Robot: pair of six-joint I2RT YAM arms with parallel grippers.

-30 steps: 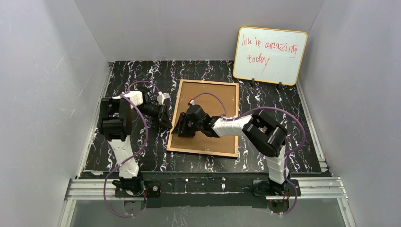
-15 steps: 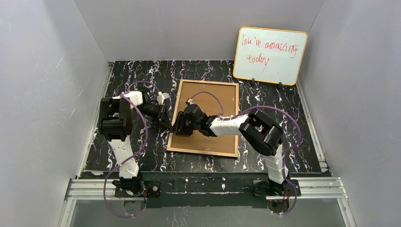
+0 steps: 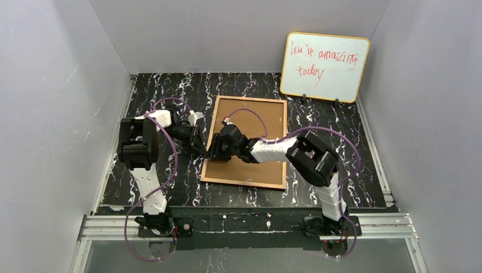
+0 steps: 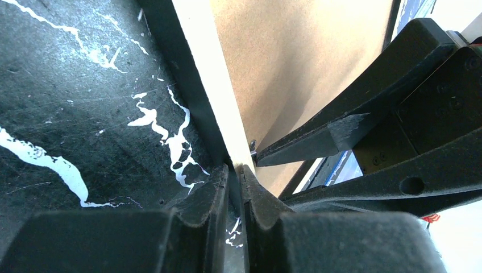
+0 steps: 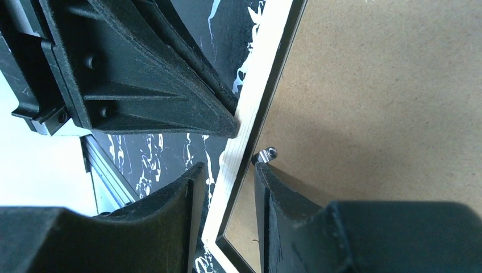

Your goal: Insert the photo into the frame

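The frame [image 3: 244, 183] lies back-up on the table, its brown backing panel [image 3: 256, 122] filling it. The photo is hidden. My left gripper [image 3: 201, 149] is shut, its tips [image 4: 235, 169] pressed against the outer edge of the frame's pale left rail [image 4: 199, 68]. My right gripper [image 3: 214, 153] meets it from the other side. It is open and straddles the same rail [image 5: 256, 85]: one finger [image 5: 187, 187] is over the table, and the other [image 5: 267, 187] is on the backing panel [image 5: 386, 85] beside a small metal tab [image 5: 268, 153]. Gaps show on both sides of the rail.
An orange-edged whiteboard [image 3: 324, 67] with red writing leans on the back wall at the right. Grey walls close in the black marbled table [image 3: 159, 96] on three sides. A metal mounting rail [image 3: 244, 224] runs along the near edge.
My right gripper has slid a little left to the frame's left rail, and its jaws have narrowed. The left gripper has stayed at the rail.
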